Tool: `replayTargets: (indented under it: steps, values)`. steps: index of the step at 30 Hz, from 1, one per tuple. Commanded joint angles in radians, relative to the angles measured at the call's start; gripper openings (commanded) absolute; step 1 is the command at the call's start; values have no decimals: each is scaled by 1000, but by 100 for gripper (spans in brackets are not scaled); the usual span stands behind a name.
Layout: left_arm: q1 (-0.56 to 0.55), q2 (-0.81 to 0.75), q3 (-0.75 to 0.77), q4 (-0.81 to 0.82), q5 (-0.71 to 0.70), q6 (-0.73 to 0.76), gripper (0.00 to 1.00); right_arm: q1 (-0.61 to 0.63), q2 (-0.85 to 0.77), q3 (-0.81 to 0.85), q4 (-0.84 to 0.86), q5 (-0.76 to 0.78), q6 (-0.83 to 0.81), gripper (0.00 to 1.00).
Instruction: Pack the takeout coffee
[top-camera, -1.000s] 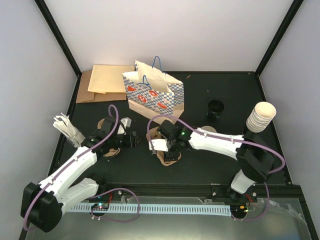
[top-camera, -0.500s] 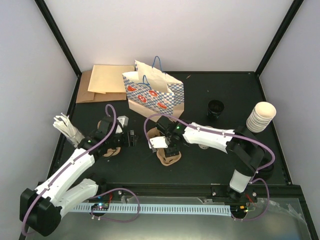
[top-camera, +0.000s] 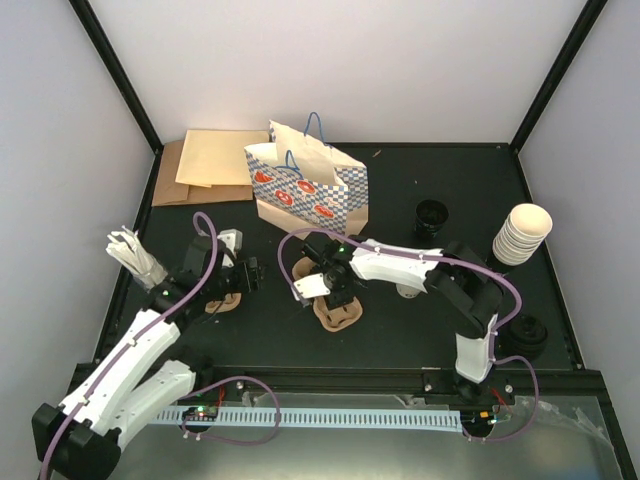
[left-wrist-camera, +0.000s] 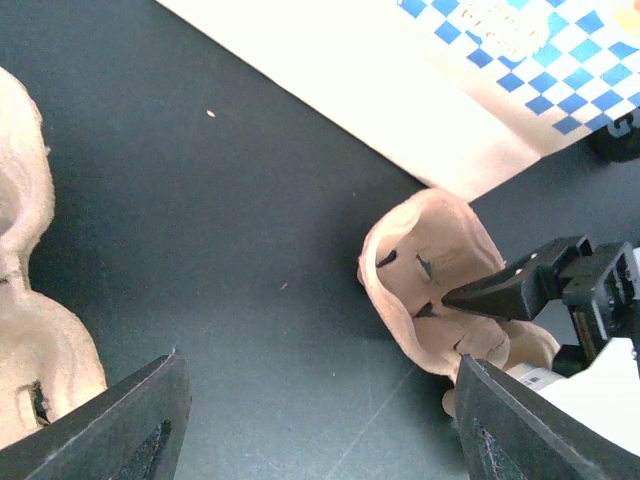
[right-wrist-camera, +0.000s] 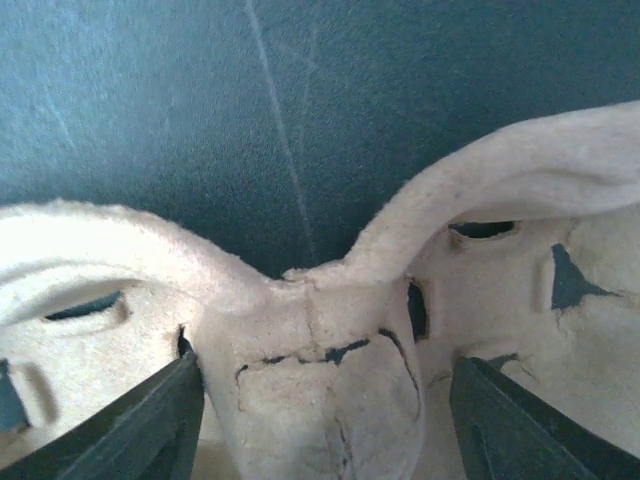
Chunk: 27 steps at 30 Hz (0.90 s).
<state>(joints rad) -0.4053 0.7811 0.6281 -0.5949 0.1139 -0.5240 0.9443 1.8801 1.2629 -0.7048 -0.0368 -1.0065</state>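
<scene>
The takeout coffee cup (top-camera: 406, 291) is mostly hidden under my right forearm; only a cream bit shows. A black cup stands behind it, a black lid at the near right. My right gripper (top-camera: 322, 288) (right-wrist-camera: 330, 420) stands open astride the middle ridge of a pulp cup carrier (top-camera: 337, 312) (right-wrist-camera: 320, 370), one finger on each side. My left gripper (top-camera: 250, 272) (left-wrist-camera: 330, 430) is open over bare table, left of that carrier (left-wrist-camera: 440, 290), with nothing between its fingers.
The blue-checked paper bag (top-camera: 305, 185) (left-wrist-camera: 450, 90) stands open behind the carrier. A second pulp carrier (top-camera: 222, 302) (left-wrist-camera: 30, 300) lies under my left arm. A stack of cream cups (top-camera: 522, 235) is at the right, brown paper bags (top-camera: 205, 165) at the back left, white stirrers (top-camera: 135, 255) at the left edge.
My right arm has folded in toward the left and its jaws have narrowed around the carrier's middle. My left gripper has drawn back a little to the left.
</scene>
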Motion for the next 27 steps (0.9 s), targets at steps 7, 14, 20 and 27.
replayTargets:
  steps: [7,14,20,27]
  values:
    - [17,-29,44,-19,-36,13,75,-19,9,22,-45,-89,-68,51]
    - [18,-31,58,-26,-37,15,75,-19,-15,35,-56,-125,-62,40]
    - [20,-50,105,-66,-70,20,75,-19,-95,31,-47,-175,-33,40]
    - [22,-103,218,-157,-149,40,75,-18,-288,-30,39,-310,22,40]
